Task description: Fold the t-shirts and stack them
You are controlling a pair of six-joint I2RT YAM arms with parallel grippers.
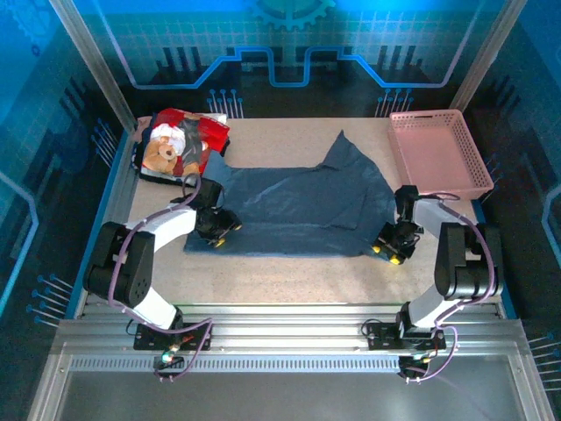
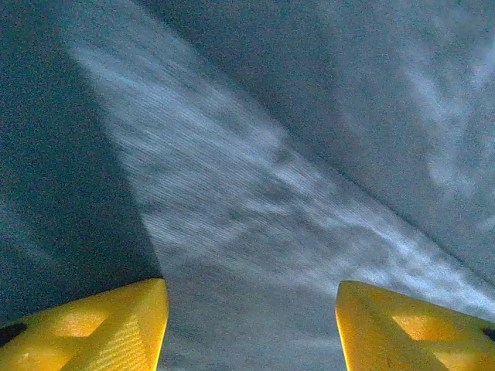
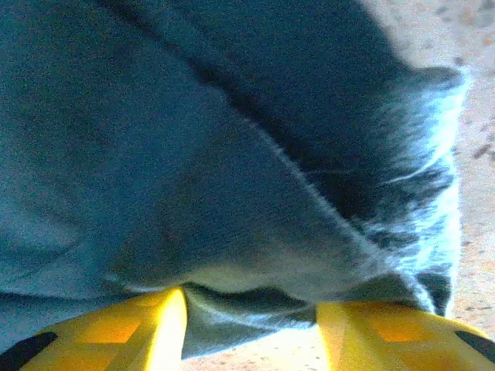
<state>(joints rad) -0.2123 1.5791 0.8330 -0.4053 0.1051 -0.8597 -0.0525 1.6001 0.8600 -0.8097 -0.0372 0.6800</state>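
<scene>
**A:** Where is the blue shirt (image 1: 298,206)?

**B:** It is spread on the table (image 1: 289,276). Its near corners lie at the two claws.

**A:** Are the claws gripping?

**B:** The left claw (image 1: 219,230) is parted over flat cloth and holds nothing. The right claw (image 3: 251,297) is parted too, with the hem bunched between its fingers.

**A:** What makes the fold go well?

**B:** Probably pinching both corners fully, then lifting them together. That keeps the edge between the claws taut.

Left arm (image 1: 166,226): we see white-and-black links, elbow bent.
Left gripper (image 1: 219,231): yellow plastic fingers lowered, apart.
Right arm (image 1: 456,259): folded sharply.
Right gripper (image 1: 391,247): likewise lowered, apart.
</scene>
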